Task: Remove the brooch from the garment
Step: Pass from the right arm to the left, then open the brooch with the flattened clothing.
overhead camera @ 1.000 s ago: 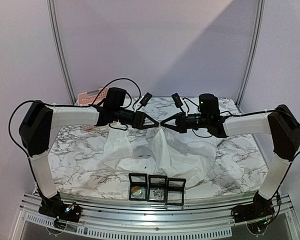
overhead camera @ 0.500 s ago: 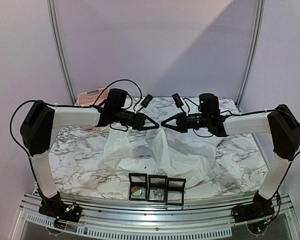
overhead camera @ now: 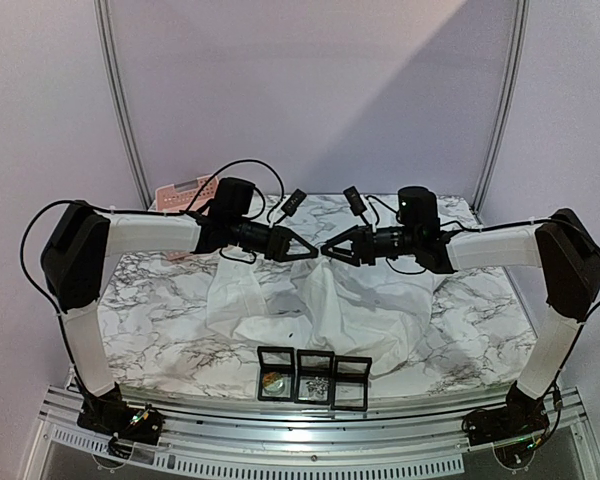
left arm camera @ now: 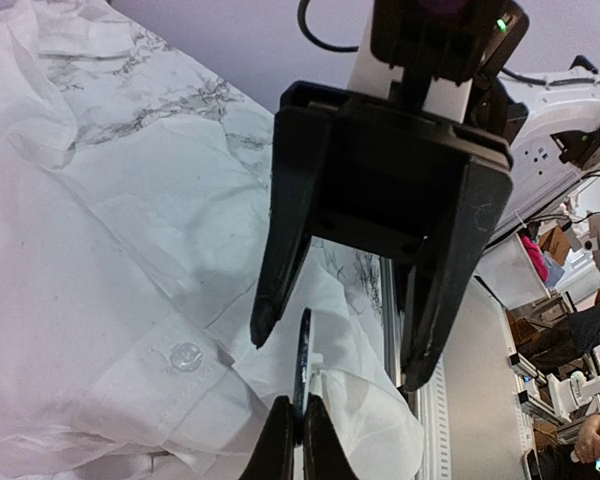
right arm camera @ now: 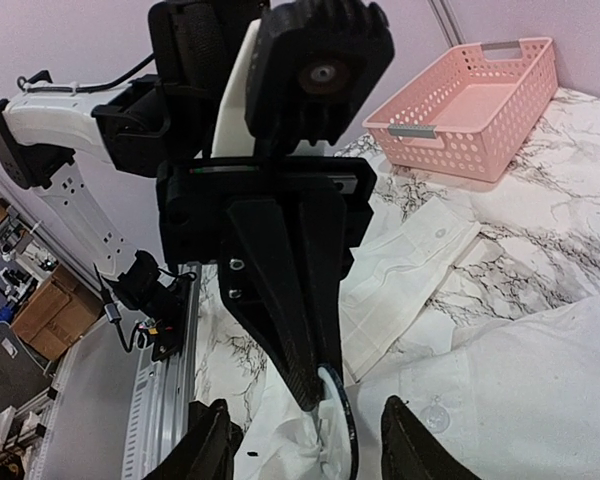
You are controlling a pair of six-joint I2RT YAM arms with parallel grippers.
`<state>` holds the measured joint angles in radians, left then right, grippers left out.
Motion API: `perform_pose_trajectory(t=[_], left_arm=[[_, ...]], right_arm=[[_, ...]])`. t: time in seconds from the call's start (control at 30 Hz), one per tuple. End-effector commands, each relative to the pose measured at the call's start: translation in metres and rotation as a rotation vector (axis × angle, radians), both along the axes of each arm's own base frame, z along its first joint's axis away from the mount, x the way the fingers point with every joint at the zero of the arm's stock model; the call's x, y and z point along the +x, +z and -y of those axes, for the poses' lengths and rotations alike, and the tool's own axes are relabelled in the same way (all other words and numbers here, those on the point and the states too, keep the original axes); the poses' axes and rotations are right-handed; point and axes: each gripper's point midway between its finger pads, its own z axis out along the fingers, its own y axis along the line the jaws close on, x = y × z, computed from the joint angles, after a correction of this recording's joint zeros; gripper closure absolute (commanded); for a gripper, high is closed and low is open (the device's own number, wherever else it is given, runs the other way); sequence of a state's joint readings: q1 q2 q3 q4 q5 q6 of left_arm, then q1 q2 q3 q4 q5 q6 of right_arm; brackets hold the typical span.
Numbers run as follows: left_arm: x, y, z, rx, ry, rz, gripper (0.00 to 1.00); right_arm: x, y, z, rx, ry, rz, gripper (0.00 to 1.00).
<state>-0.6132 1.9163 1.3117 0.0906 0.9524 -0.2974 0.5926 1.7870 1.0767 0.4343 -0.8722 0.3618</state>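
The garment (overhead camera: pixel 355 310), a wrinkled white shirt, lies on the marble table, with a peak of its fabric (left arm camera: pixel 355 330) pulled up between the arms. The brooch (left arm camera: pixel 302 365), a dark round disc seen edge-on, sits at that peak. My left gripper (left arm camera: pixel 298 432) is shut on the brooch's lower rim. White cloth still clings to the brooch's back (right arm camera: pixel 320 440). My right gripper (right arm camera: pixel 310 448) faces the left one (right arm camera: pixel 315 385) tip to tip. It is open, its fingers (left arm camera: pixel 270 315) on either side of the brooch (right arm camera: pixel 344 425) without touching it.
A pink basket (overhead camera: pixel 185 191) stands at the back left, also in the right wrist view (right arm camera: pixel 470 105). Three black display boxes (overhead camera: pixel 315 376) sit in a row at the table's front edge. A shirt cuff (right arm camera: pixel 420 255) lies flat beside the basket.
My right gripper has opened and let go at the raised peak. My left gripper closed on the brooch and stays shut, having moved slightly right.
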Motion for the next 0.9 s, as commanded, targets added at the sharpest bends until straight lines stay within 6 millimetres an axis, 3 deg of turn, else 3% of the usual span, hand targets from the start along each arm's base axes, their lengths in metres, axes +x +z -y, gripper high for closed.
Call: perform_pose_trajectory(t=[0.0,0.33,0.87], left_arm=[[0.002,-0.005,0.000,0.008,0.000,0.000,1.00],[0.002,-0.003,0.000,0.008,0.002,0.005,1.00],[0.002,-0.001,0.000,0.007,0.002,0.008,1.00]], right_arm=[[-0.003,0.004,0.003,0.013,0.006,0.004,0.49],[-0.003,-0.014,0.003,-0.004,0.001,-0.049,0.48],[0.001,-0.022,0.000,-0.014,0.004,-0.076,0.84]])
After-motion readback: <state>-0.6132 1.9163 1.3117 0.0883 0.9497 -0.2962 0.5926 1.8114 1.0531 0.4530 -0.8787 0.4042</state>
